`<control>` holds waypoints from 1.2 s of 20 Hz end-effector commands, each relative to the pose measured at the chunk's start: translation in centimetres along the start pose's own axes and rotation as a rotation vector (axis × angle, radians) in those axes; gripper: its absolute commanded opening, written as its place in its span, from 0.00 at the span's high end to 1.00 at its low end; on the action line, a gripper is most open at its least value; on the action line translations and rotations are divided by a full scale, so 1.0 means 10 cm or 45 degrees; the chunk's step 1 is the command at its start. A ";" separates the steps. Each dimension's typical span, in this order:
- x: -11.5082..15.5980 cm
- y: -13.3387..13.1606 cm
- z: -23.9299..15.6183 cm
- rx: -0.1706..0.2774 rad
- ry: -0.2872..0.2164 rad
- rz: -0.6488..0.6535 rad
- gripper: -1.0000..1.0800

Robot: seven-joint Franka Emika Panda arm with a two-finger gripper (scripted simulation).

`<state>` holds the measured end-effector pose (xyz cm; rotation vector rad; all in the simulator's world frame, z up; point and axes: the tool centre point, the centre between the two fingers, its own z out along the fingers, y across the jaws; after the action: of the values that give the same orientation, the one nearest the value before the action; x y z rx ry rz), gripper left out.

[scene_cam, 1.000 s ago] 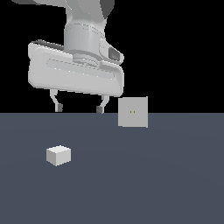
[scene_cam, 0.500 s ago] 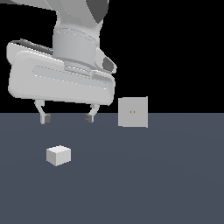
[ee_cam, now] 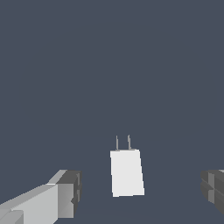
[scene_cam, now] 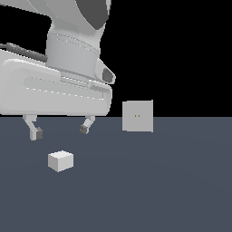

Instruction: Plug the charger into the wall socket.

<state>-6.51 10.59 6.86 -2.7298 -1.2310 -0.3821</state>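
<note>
I am at the approach step: my gripper [scene_cam: 59,130] hangs spread wide and empty above the small white cube-like charger [scene_cam: 60,161] lying on the dark grey floor [scene_cam: 172,190], well apart from the upright light-grey square wall socket [scene_cam: 137,116]; next, I judge, descend and close on it.

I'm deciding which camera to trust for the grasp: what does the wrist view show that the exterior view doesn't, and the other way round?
Only the wrist view shows the two thin prongs sticking out of one end of the charger.

Only the exterior view shows the wall socket, upright on the exterior view's right with two small dots, and the arm's bulky body above.

Both show the white charger lying on the dark floor, ungrasped, and the open end effector above it with fingers apart.
</note>
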 end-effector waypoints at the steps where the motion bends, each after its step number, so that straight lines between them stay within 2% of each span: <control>1: -0.01 -0.03 0.03 0.005 0.014 -0.037 0.04; 17: -0.02 -0.06 0.07 0.011 0.026 -0.074 0.04; 24: -0.09 -0.06 0.29 0.010 0.024 -0.075 0.04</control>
<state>-7.01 10.95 4.53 -2.6817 -1.3069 -0.4088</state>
